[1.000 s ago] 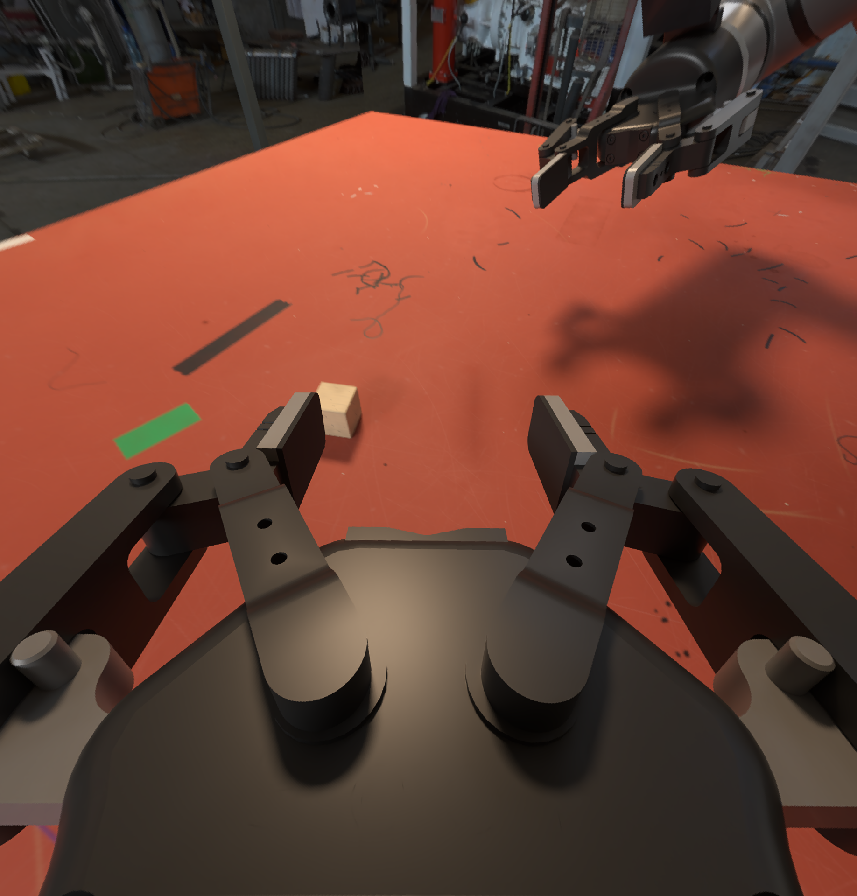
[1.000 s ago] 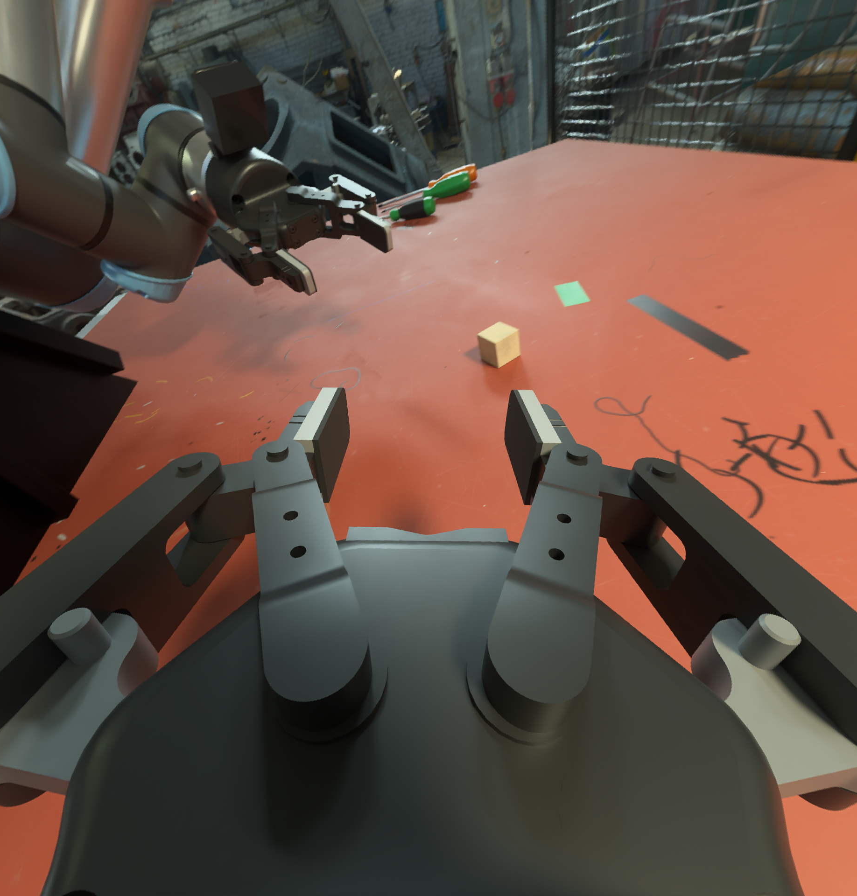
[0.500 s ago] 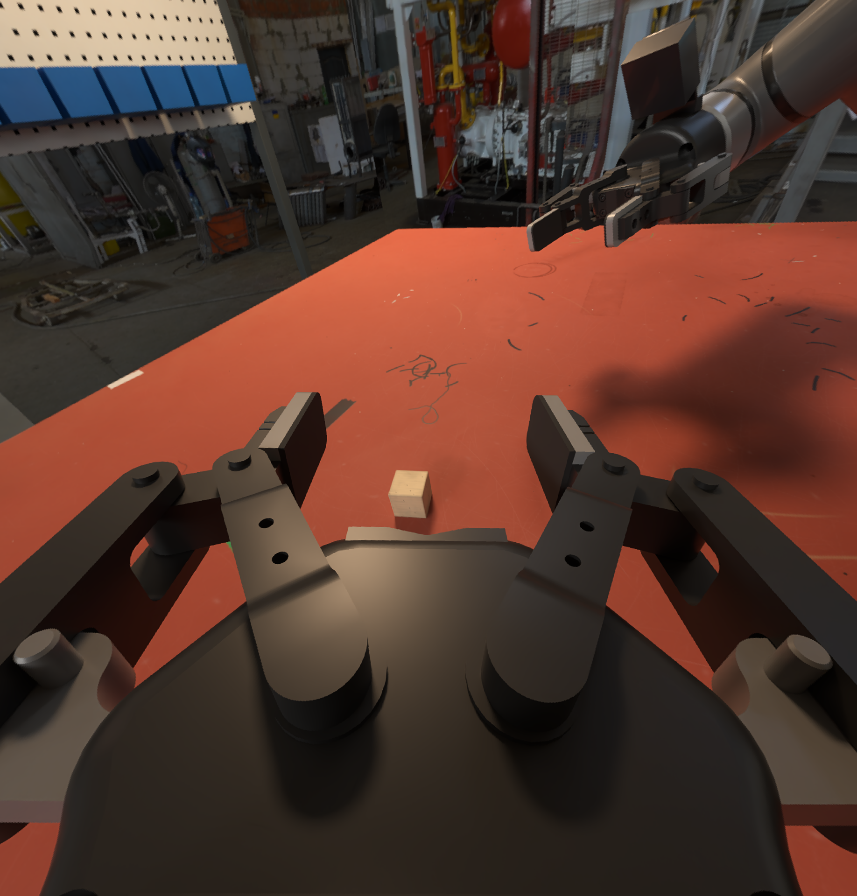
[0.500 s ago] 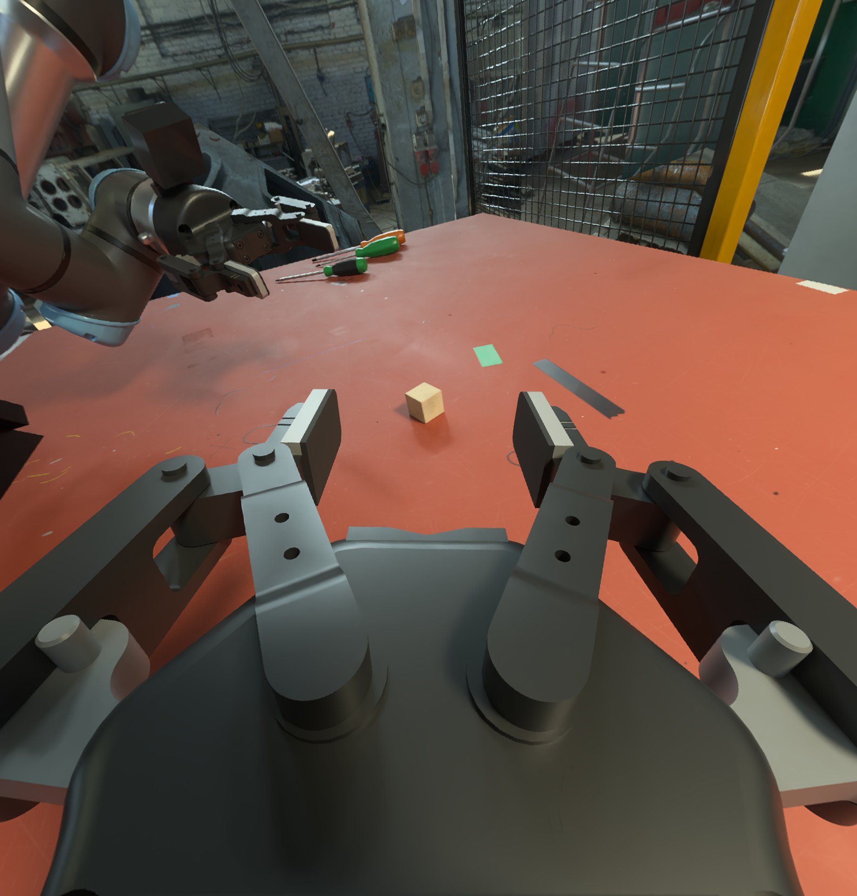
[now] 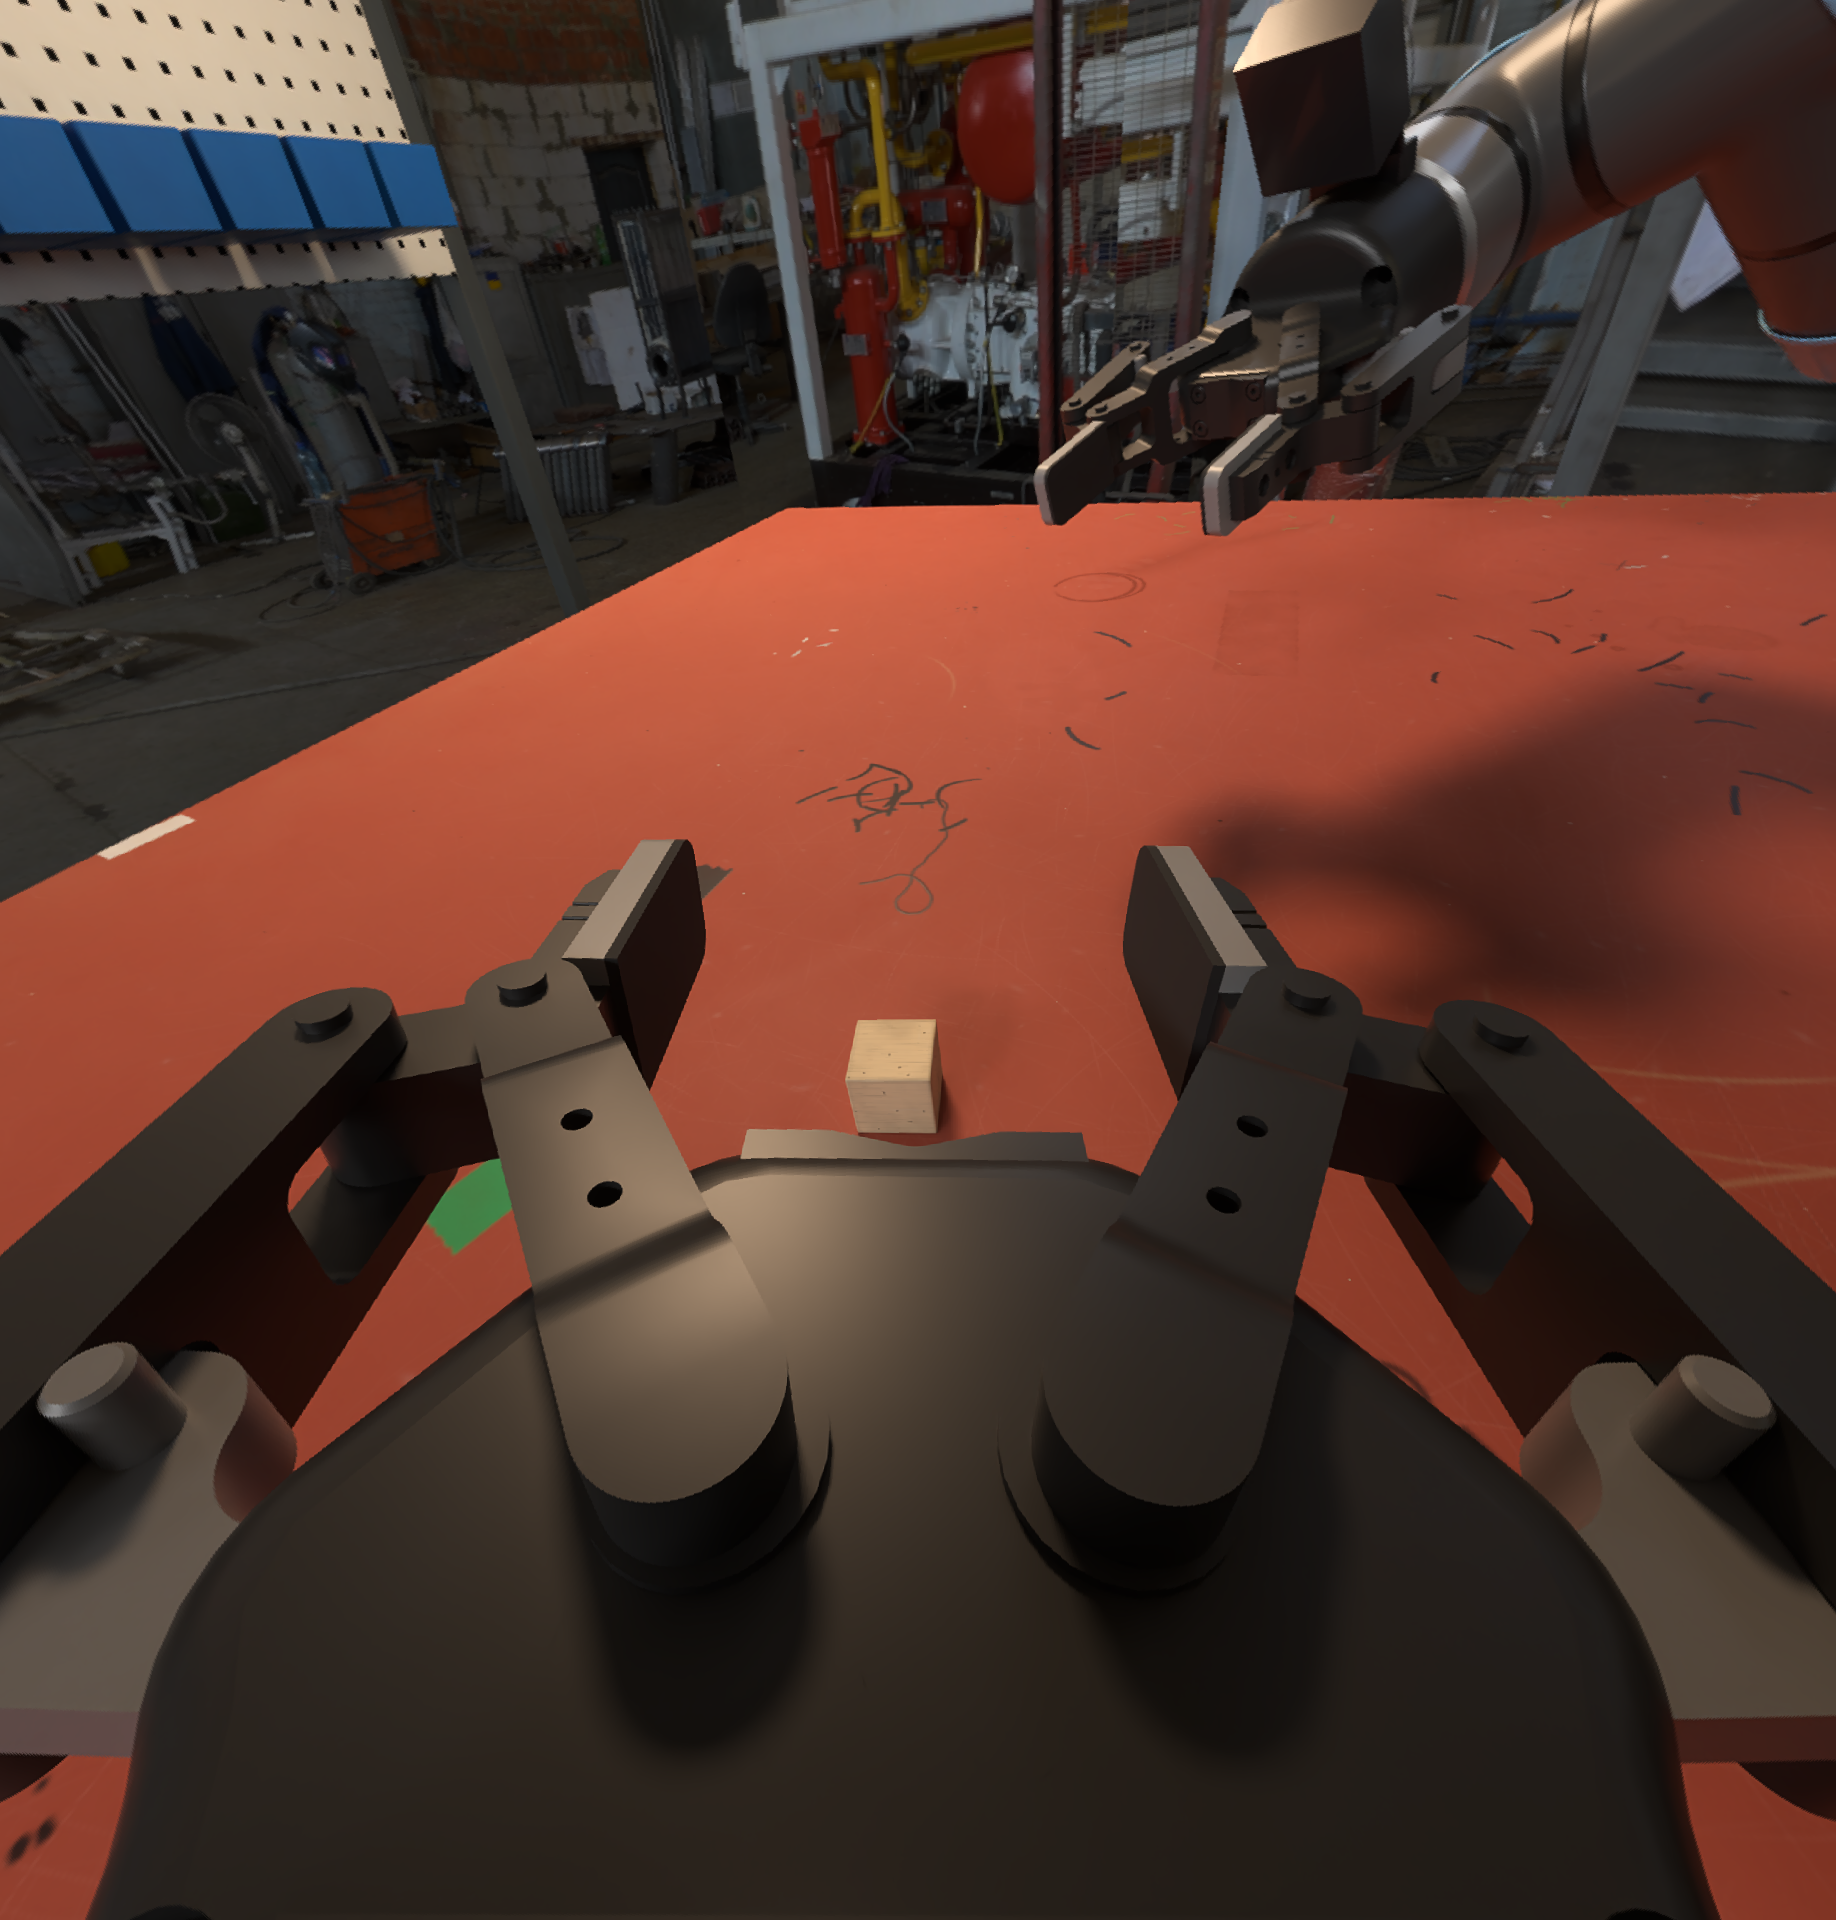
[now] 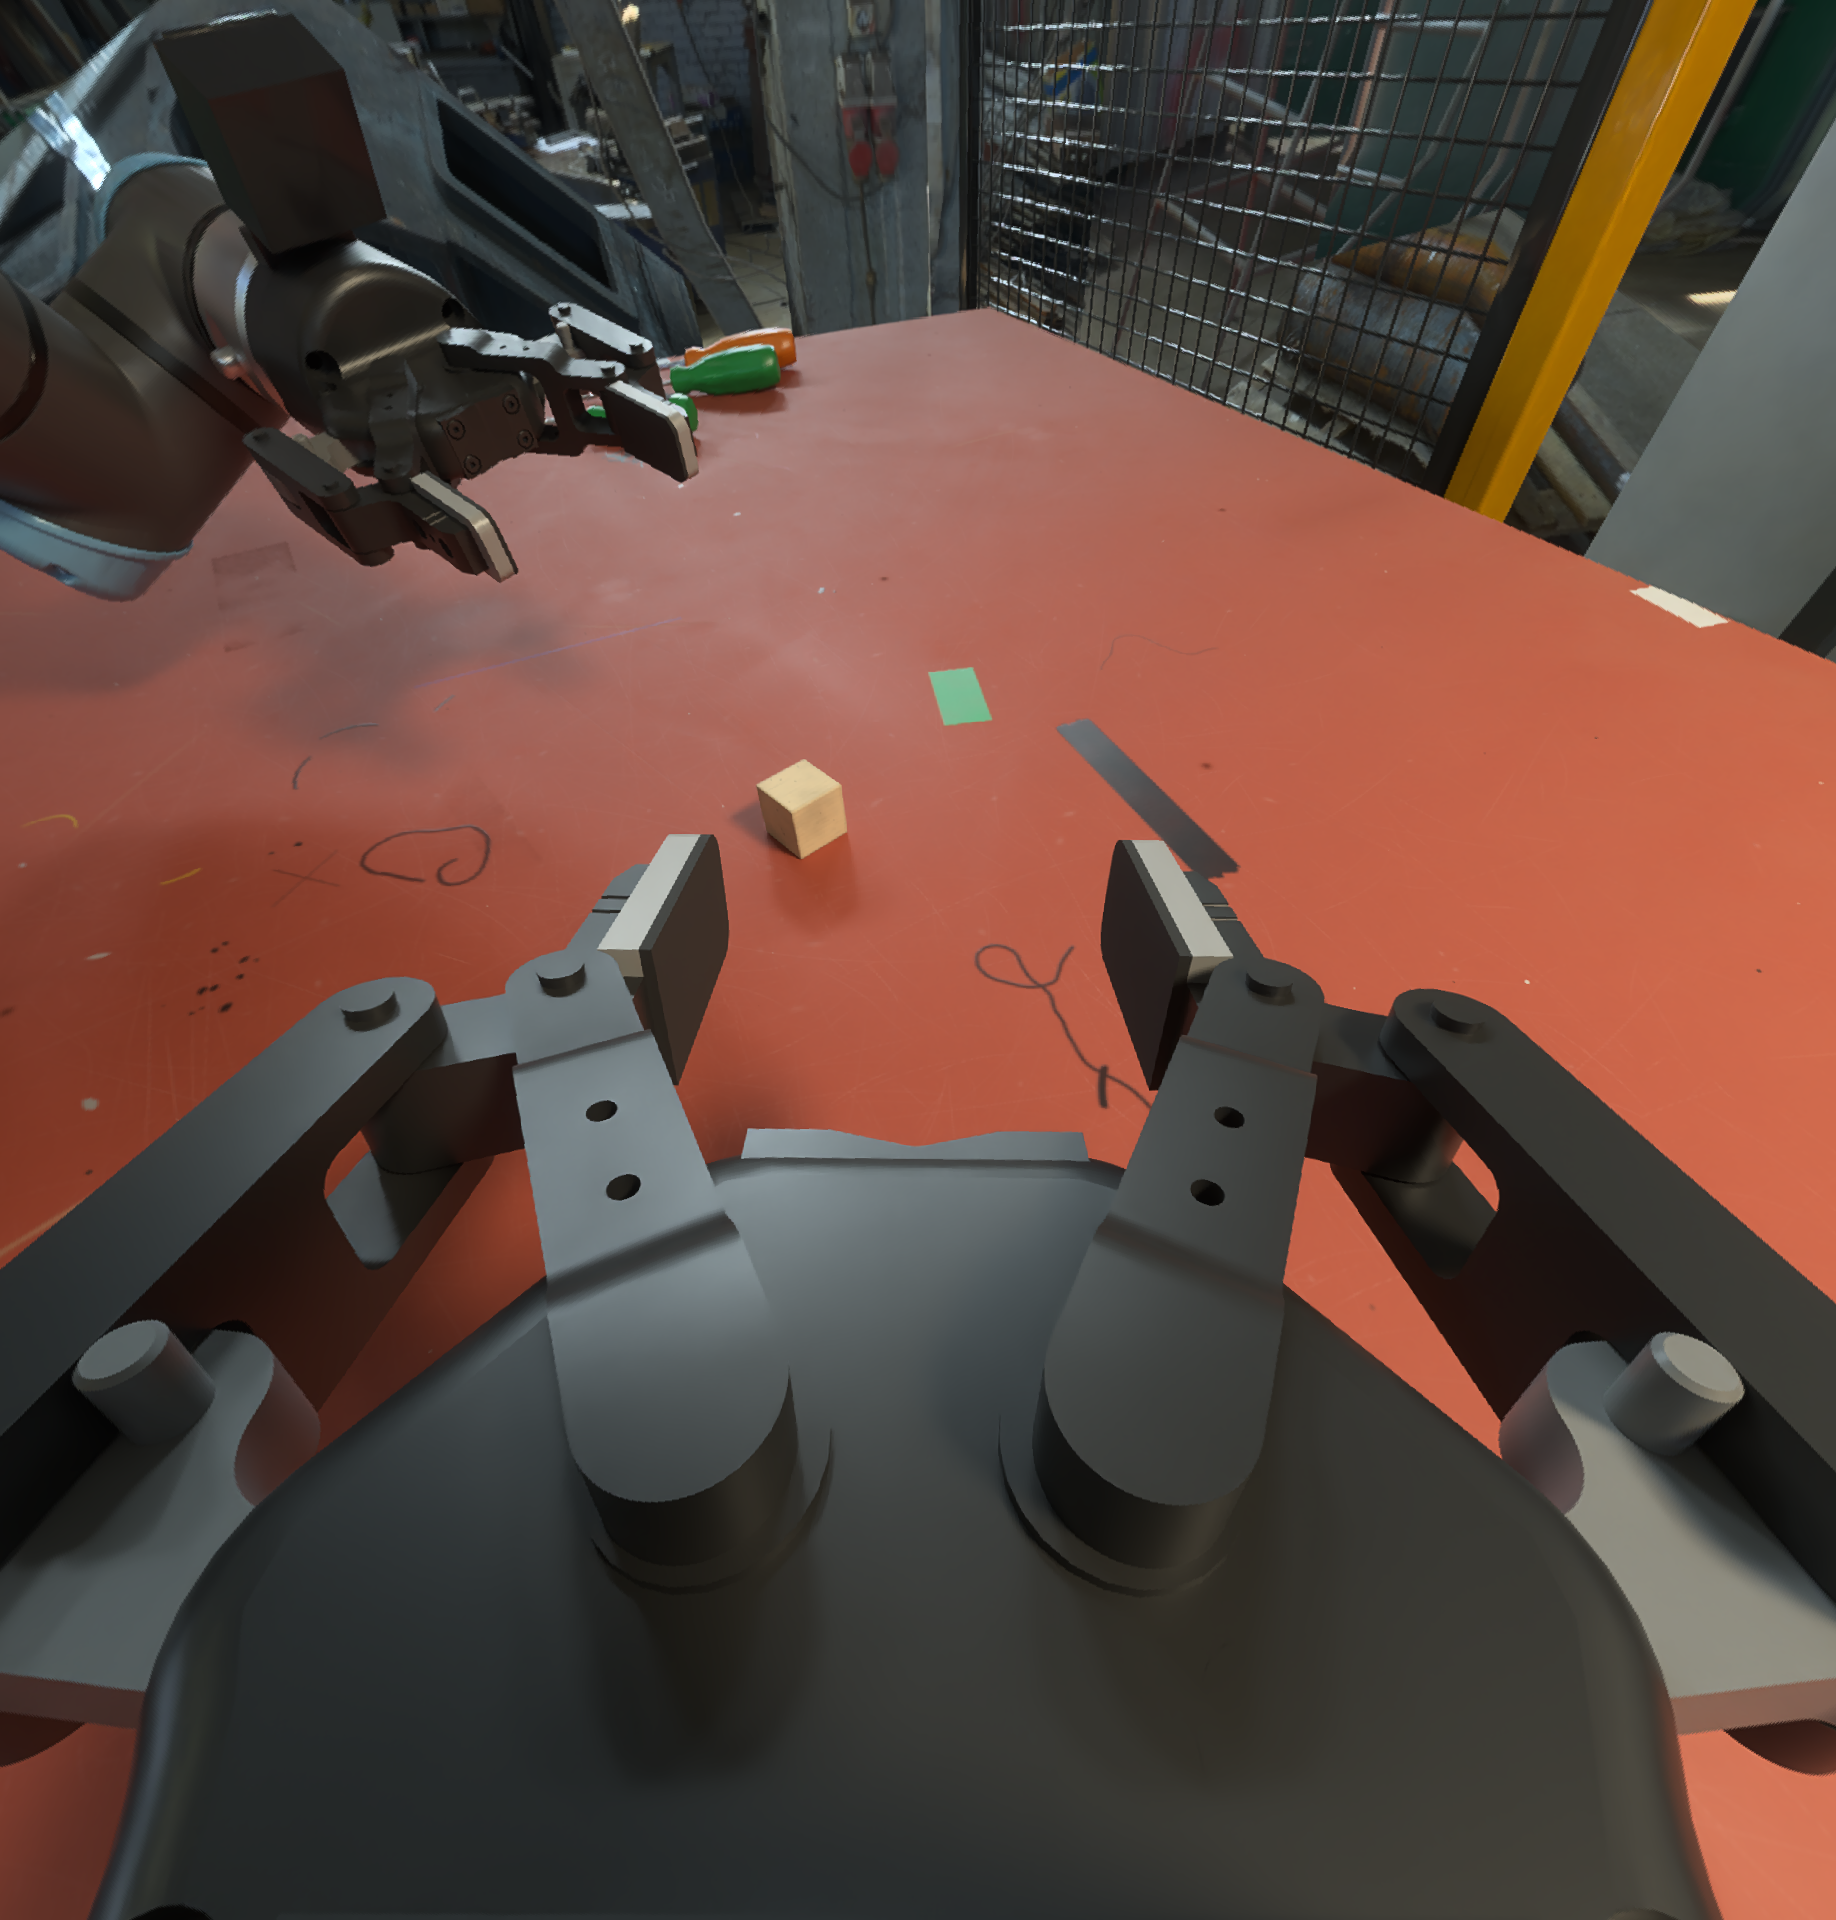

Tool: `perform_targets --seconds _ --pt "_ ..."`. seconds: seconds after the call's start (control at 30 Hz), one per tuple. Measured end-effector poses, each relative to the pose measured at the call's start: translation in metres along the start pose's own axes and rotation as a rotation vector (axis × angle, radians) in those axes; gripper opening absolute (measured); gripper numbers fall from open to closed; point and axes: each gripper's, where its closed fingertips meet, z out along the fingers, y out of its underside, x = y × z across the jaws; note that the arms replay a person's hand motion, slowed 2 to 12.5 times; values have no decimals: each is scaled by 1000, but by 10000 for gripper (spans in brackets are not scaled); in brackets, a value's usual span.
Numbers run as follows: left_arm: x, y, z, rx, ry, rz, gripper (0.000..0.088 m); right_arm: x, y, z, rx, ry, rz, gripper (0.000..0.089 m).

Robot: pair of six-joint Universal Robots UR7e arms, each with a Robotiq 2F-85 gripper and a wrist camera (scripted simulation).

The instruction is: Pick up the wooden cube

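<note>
Away from wooden cube (image 5: pixel 893 1073) – left gripper (image 5: pixel 914 935) hovers, jaws wide.

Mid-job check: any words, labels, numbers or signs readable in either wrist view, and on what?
Nothing legible to quote.
wooden cube: bare wood, no marking.
red table: black pen scribbles, loops rather than letters.
green patch and grey strip: blank.
background wall plates: too small to read.

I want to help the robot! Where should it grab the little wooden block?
Probably from above, squeezing two opposite flat sides of the wooden cube. It sits flat and alone on the red table, and the left end effector, wide open, is not over it yet.
</note>
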Motion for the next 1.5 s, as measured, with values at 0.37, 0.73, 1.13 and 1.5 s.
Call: perform_targets --seconds 0.37,0.73,1.13,1.5 --pt "0 6 12 6 47 -7 715 12 5 6 28 -28 -3 646" --pt "8 4 23 18 90 11 713 19 14 -1 50 -38 70 646" --pt "9 13 25 15 95 -14 691 16 13 -5 68 -36 99 631" --pt "6 18 25 16 78 -26 657 19 18 -1 48 -14 120 615"
